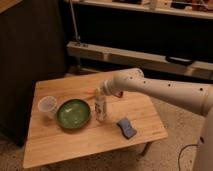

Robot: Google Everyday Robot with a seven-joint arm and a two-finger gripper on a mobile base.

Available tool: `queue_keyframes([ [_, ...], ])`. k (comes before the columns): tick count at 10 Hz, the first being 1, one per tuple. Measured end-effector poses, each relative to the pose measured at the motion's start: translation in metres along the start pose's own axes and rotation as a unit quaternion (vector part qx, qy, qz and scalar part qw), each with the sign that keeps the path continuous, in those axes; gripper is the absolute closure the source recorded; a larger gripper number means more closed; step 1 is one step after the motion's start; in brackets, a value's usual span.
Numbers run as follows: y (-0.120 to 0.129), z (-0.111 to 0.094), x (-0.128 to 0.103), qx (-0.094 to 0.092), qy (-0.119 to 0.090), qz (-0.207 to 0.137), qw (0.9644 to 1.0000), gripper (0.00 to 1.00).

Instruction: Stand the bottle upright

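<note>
Centrally over a small wooden table (60, 145), the robot's gripper (100, 94) hangs at the top of the bottle (101, 109), at the end of a white arm (160, 90) that reaches in from the right. Whether the fingers are parted or clamped on the bottle's neck cannot be told; the wrist hides them.

The bottle stands upright on the tabletop, near the middle, pale with a light label. Its top meets the underside of the gripper. Something small and orange (92, 91) shows just left of the gripper, too small to make out.

Just left of the bottle sits a green bowl (73, 113), its rim almost touching the bottle's base. Farther left, beside the bowl, stands a clear cup (47, 106), upright, close to the table's left edge.

On the near right of the bottle lies a blue block (127, 127), flat on the wood and apart from everything else.

Behind the table a long pale shelf (115, 54) runs along the far wall. A speckled floor (172, 155) shows to the right, where a dark cable (186, 152) curls near the robot's body.
</note>
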Motion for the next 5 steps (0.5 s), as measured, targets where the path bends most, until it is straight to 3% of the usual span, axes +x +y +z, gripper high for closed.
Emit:
queue_keyframes([
  [5,0.0027,-0.0006,-0.0033,-0.002,-0.005,0.002,1.0000,0.71],
])
